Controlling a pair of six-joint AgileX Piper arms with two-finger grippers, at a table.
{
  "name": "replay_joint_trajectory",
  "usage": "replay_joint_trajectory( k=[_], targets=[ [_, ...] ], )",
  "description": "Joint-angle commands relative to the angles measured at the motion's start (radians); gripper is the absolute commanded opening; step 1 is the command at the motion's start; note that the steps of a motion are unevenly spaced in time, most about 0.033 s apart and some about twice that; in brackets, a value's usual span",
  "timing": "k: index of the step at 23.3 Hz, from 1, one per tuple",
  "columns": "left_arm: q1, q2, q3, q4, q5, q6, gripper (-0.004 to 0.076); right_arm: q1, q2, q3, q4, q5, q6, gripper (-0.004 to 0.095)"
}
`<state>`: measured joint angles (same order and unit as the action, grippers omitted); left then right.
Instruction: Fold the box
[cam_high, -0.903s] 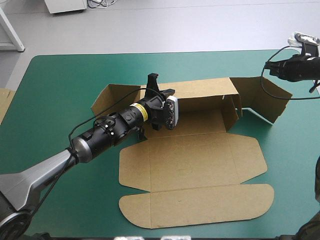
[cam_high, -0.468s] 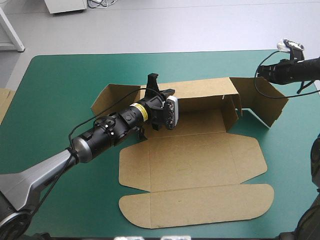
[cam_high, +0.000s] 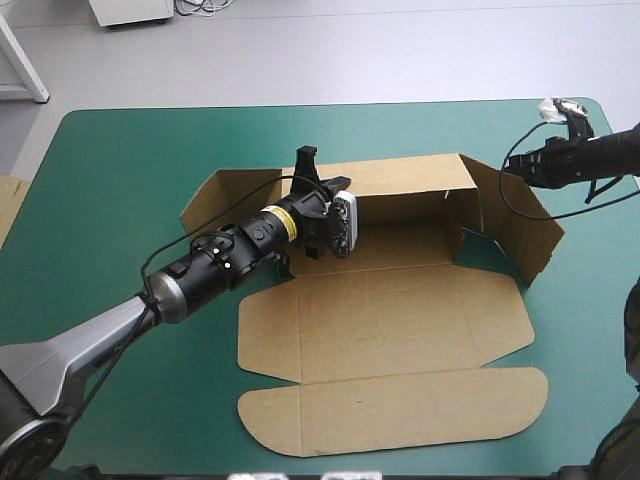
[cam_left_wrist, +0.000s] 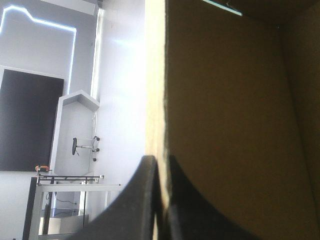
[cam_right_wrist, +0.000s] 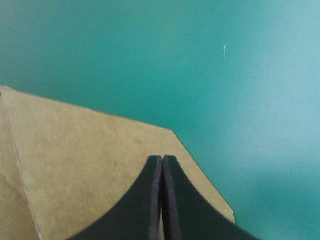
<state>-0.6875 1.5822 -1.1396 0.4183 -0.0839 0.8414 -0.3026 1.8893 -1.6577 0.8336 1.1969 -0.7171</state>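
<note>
I am working on the box (cam_high: 390, 250), which is lying in the middle of the teal-green cover (cam_high: 120, 170). Its lid (cam_high: 400, 340) is flat toward 6 o'clock and its back wall (cam_high: 400, 185) is standing at 12 o'clock. My left pincer (cam_high: 305, 165) is clamping the top edge of that wall, with the board between the fingers. My right pincer (cam_high: 522, 166) is closed on nothing, fingers together in one point, and seems to be leaning against the end flap (cam_high: 530, 230) at 3 o'clock. I judge I am swinging this flap inward. To do it well, I should push slowly toward 9 o'clock while the left is holding the wall upright, so the crease bends and the box is not sliding.
</note>
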Motion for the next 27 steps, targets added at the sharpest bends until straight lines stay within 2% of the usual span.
replay_joint_trajectory(
  k=[1, 6, 13, 14, 19, 27],
  targets=[
    [-0.005, -0.029, -0.023, -0.022, -0.023, -0.022, -0.001, -0.004, -0.131, 0.097, 0.057, -0.042, -0.09, -0.0017],
    [-0.005, -0.029, -0.023, -0.022, -0.023, -0.022, -0.001, -0.004, -0.206, 0.197, 0.082, -0.098, -0.149, -0.0017],
    [-0.003, -0.029, -0.023, -0.026, -0.029, -0.022, -0.001, -0.004, -0.21, 0.135, 0.115, -0.058, 0.017, -0.0017],
    [-0.003, -0.029, -0.023, -0.026, -0.032, -0.022, -0.001, -0.004, -0.205, 0.1, 0.108, -0.008, 0.046, -0.0017],
    [-0.002, -0.018, -0.023, -0.05, -0.104, -0.025, -0.0009, -0.004, -0.205, 0.036, -0.026, -0.002, 0.076, -0.0018],
    [0.039, 0.021, -0.12, -0.152, -0.075, -0.029, 0.0005, -0.006, -0.184, 0.043, -0.014, 0.027, 0.006, -0.002]
  ],
)
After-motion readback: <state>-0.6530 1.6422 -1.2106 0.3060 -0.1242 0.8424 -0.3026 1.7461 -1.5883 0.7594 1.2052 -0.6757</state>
